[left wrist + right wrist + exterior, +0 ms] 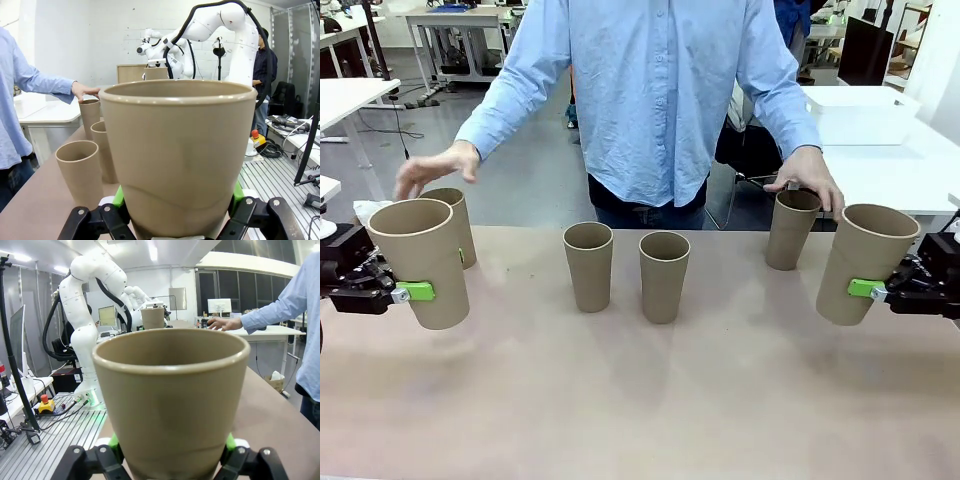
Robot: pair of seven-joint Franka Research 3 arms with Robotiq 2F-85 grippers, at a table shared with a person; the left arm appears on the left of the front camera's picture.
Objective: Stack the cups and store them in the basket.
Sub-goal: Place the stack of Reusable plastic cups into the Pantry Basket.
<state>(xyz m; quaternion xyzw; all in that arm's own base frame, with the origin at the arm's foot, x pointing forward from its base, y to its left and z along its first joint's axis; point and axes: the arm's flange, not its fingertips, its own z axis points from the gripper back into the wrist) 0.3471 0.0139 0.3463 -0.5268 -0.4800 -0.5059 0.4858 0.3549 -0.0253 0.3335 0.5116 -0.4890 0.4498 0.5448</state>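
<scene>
Six brown paper cups are in view. My left gripper (420,291) (177,212) is shut on one cup (420,262) (177,155), held upright well above the table at the left. My right gripper (862,288) (172,452) is shut on another cup (865,262) (170,395) at the right. Two cups (589,265) (664,275) stand side by side mid-table. A fifth cup (457,222) stands behind my left one, below the person's hand (435,170). The person's other hand (810,178) rests on the sixth cup (792,228). The white basket (865,112) sits on a white table at the far right.
The person in a blue shirt (655,90) stands at the far edge of the tan table (640,400). The near half of the table is bare. White tables stand at the far left and far right.
</scene>
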